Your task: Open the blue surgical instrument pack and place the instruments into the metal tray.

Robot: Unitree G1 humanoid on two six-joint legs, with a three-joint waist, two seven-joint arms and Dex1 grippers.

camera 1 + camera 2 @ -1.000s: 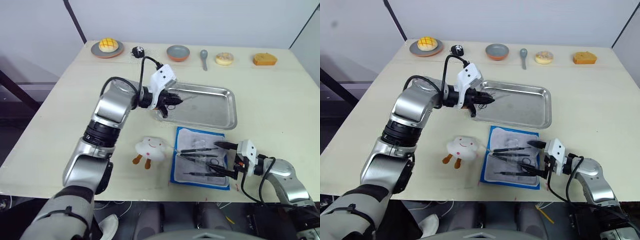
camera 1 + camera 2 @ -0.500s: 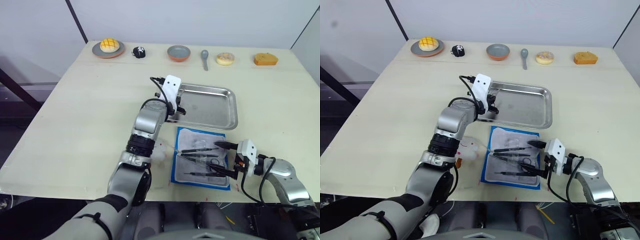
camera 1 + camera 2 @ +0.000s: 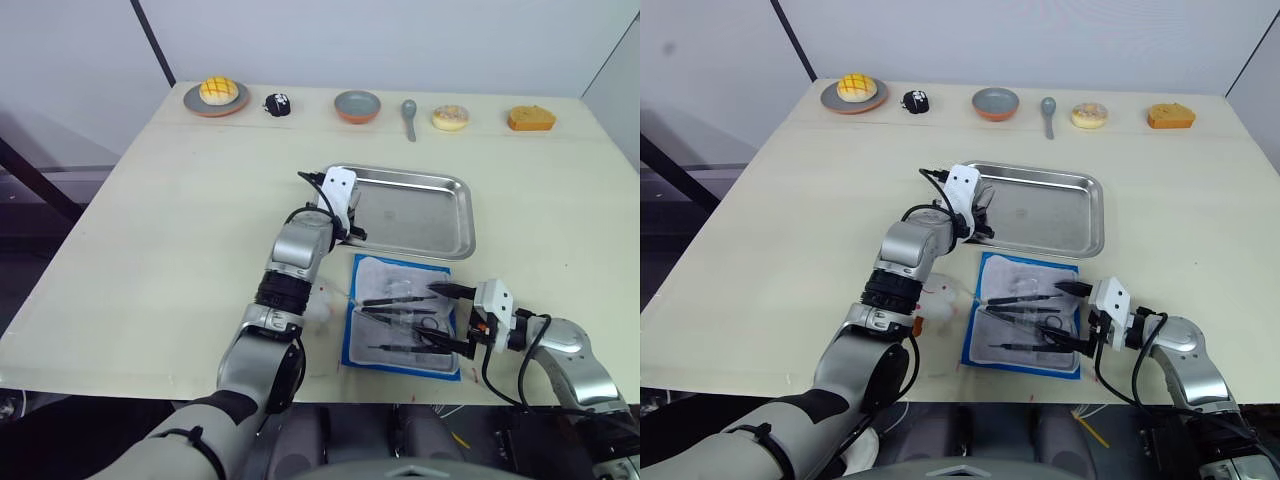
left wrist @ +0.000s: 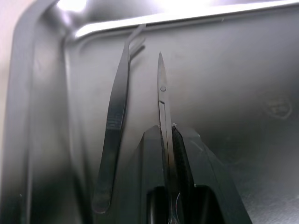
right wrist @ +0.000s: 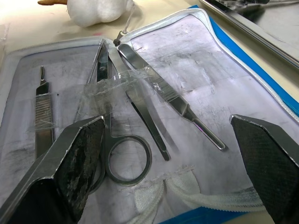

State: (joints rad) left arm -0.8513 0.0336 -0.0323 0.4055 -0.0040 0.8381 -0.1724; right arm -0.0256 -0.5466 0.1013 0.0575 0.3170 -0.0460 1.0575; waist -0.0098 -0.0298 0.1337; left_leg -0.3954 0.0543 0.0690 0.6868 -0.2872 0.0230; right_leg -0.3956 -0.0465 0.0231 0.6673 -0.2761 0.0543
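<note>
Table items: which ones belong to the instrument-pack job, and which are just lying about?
Job:
- blue surgical instrument pack, open
- instruments in it
- scissors in left gripper
- tweezers in metal tray

Lying about:
- plush toy
- bowl
- spoon
- bun on plate

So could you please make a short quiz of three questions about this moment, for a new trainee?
1. True or false: the left gripper is shut on scissors over the tray.
2. What lies in the tray beside the scissors? A) tweezers B) spoon C) plush toy
3. Fill in: the right gripper is ____ above the pack.

Key: 1 true. 2 A, the tweezers. 3 open; instruments lie strapped in the open pack below it.
</note>
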